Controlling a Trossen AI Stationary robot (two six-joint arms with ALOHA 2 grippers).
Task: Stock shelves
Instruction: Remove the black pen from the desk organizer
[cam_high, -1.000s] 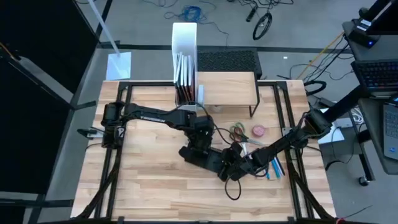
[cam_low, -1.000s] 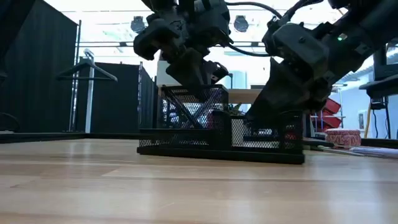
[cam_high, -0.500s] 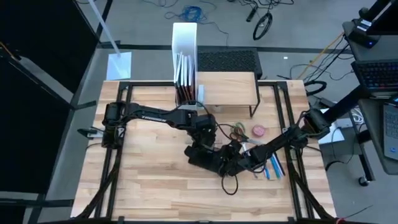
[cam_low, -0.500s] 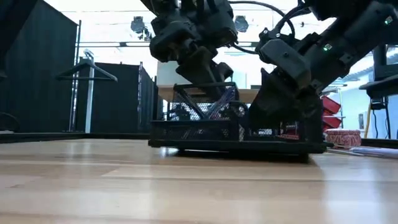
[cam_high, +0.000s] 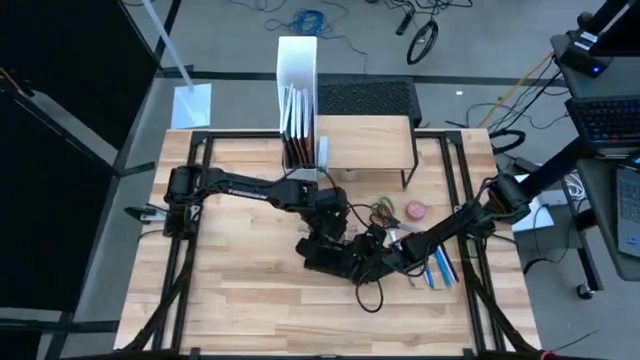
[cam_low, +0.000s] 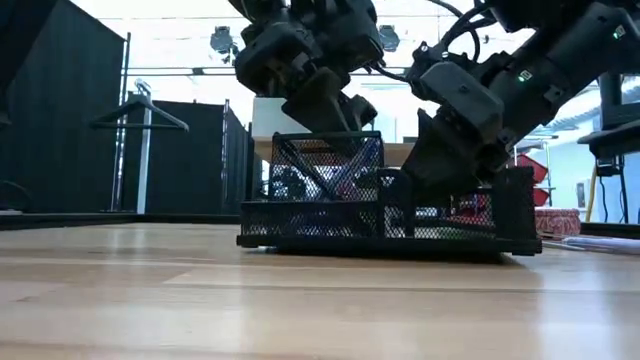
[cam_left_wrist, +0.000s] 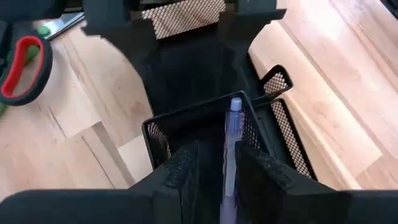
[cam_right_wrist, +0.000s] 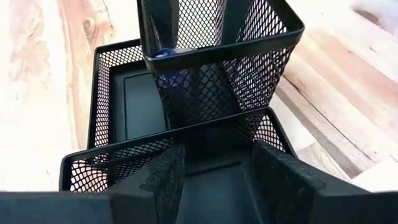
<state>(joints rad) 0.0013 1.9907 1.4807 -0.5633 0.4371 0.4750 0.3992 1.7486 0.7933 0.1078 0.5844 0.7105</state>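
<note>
A black mesh organizer (cam_high: 318, 257) sits on the table in front of the shelves (cam_high: 365, 140), a low riser with a light-wood top. My left gripper (cam_left_wrist: 217, 168) reaches down into the organizer's tall cup (cam_low: 330, 165), nearly shut, with a blue pen (cam_left_wrist: 231, 137) between its fingers. My right gripper (cam_right_wrist: 217, 177) is open, and its fingers stand in the low compartment (cam_low: 450, 215) at the organizer's other end. The pen also shows through the cup's mesh (cam_right_wrist: 166, 57). My left gripper comes from above, pointing down into the cup. The blue pen's shaft (cam_left_wrist: 229, 177) runs along the fingers, against the inner side of one; I cannot tell whether the other finger touches it. The pen's lower end is inside the cup. My right gripper slants down from the table's right side into the low compartment, just behind a mesh dividing wall (cam_right_wrist: 112, 163). Its two fingers (cam_right_wrist: 163, 180) stand apart with the tray floor between them. What they bear on is hidden by the fingers themselves. The organizer rests on the table.
A tall white file box (cam_high: 297, 70) with folders stands left of the shelves. Scissors (cam_high: 381, 210), a pink tape roll (cam_high: 415, 210) and loose pens (cam_high: 441, 268) lie right of the organizer. Bare wood stretches along the table's near side.
My right gripper has gone toward the table's far edge, and the organizer has turned on the table with it. The low end has swung round and the whole organizer has slid a little toward the right edge. My left gripper has stayed at the cup, shifting only slightly.
</note>
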